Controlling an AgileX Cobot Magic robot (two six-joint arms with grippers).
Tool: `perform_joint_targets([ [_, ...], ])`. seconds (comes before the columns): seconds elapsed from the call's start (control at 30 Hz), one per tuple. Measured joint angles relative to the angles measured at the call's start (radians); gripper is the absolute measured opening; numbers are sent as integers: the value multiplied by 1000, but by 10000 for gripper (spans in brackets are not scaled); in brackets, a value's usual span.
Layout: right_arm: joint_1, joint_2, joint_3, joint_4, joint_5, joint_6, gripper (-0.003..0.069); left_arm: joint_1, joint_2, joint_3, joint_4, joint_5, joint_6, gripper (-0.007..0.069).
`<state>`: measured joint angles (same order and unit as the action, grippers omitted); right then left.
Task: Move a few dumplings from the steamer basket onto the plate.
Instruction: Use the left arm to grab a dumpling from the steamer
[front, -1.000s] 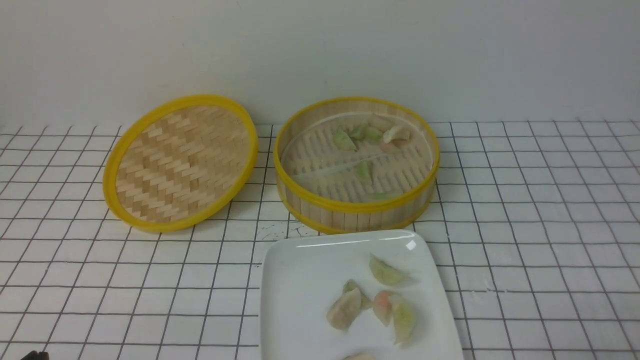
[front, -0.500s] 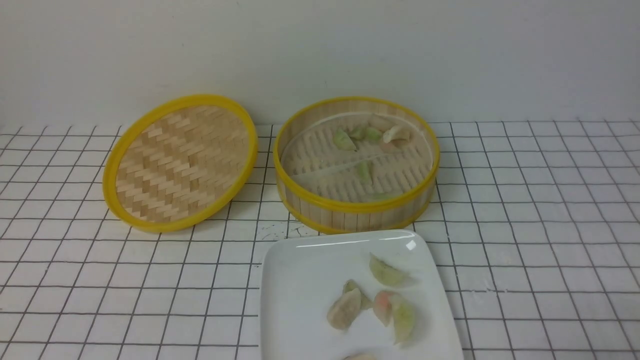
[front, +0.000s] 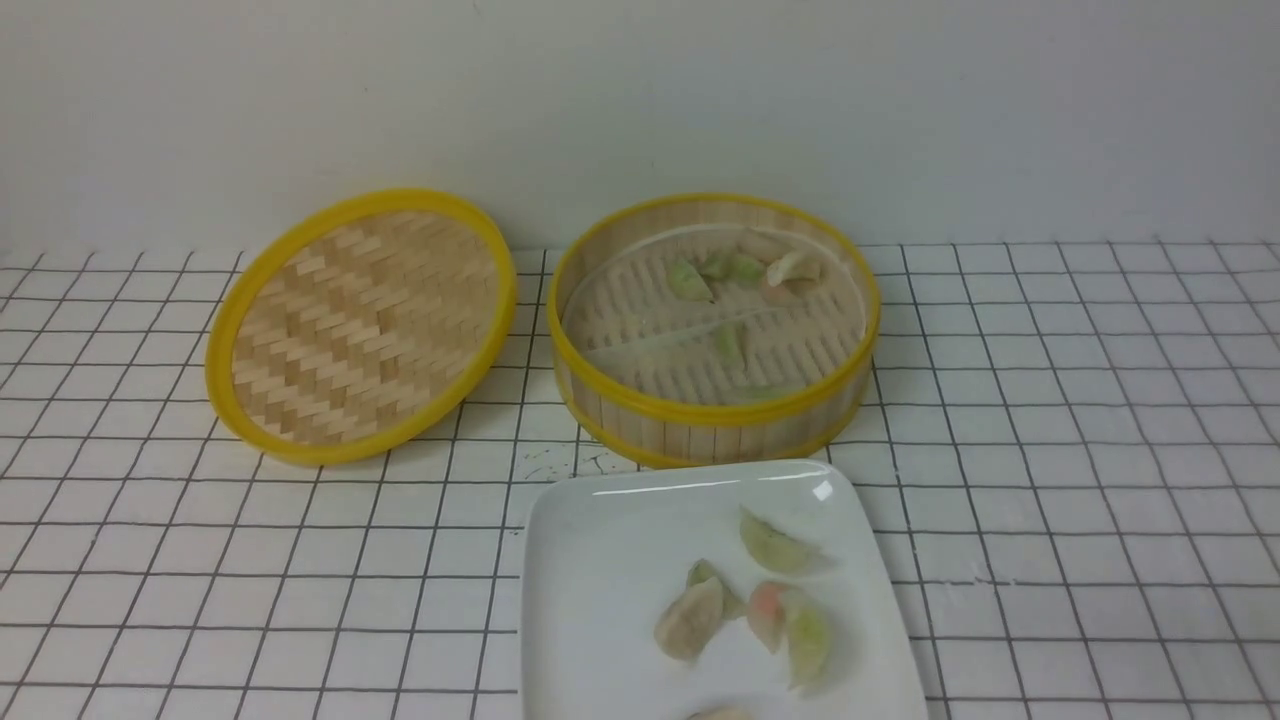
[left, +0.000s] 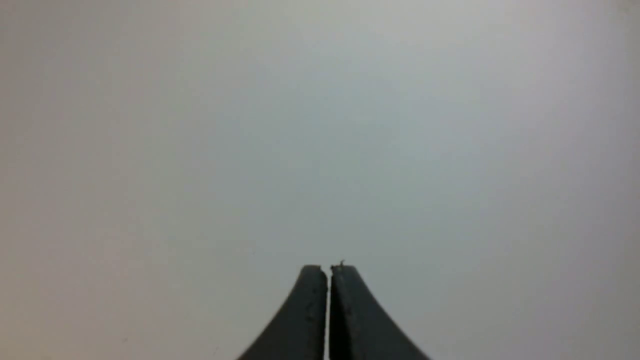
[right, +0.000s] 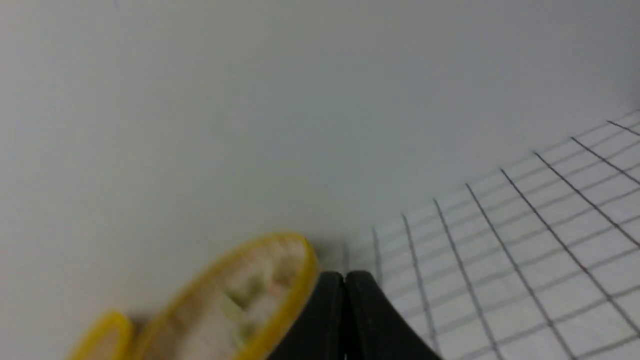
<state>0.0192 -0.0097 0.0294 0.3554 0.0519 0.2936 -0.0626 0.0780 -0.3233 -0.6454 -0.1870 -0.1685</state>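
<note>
The steamer basket (front: 712, 425) stands open on the gridded bench (front: 1050, 450), its woven lid (front: 360, 325) tilted just beside it. About 6 dumplings (front: 690, 280) lie on the basket's floor, most clustered at the far wall, 1 near the middle and 1 against the near wall. The plate (front: 600, 560) sits just in front of the basket, nearly touching it, and carries at least 5 dumplings, but the task still looks unfinished.

Neither arm shows in the front view. The left pincer (left: 328, 270) is clenched on nothing, facing a blank surface. The right pincer (right: 344, 276) is also clenched and empty, off to one side of the basket.

The dumplings look light, soft and slick-skinned, likely to squash or slip. A gentle pinch across the plump middle of the crescent, rather than the thin pleated edge, seems safest; the lone middle one is easiest to reach.
</note>
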Motion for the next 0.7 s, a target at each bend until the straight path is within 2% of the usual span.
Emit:
perform_joint_targets([
  [0.1,0,0,0,98,-80,24,-14,0,146,-213,148,200,16,-6],
  [0.2,0,0,0,122,-107,-23,-14,0,323,-401,240,512,23,-6],
  [0.27,0,0,0,125,-108,-62,-14,0,491,-538,273,776,49,-6],
  [0.37,0,0,0,139,-121,-86,-14,0,718,-662,277,1053,125,-6],
  [0.5,12,6,-90,149,49,-99,-14,-24,960,-732,259,1214,229,-6],
  [0.67,35,229,-410,72,460,-219,-14,-154,1220,-796,268,1247,280,-6],
  [0.7,35,271,-435,64,491,-231,-14,-180,1254,-810,268,1244,282,-6],
])
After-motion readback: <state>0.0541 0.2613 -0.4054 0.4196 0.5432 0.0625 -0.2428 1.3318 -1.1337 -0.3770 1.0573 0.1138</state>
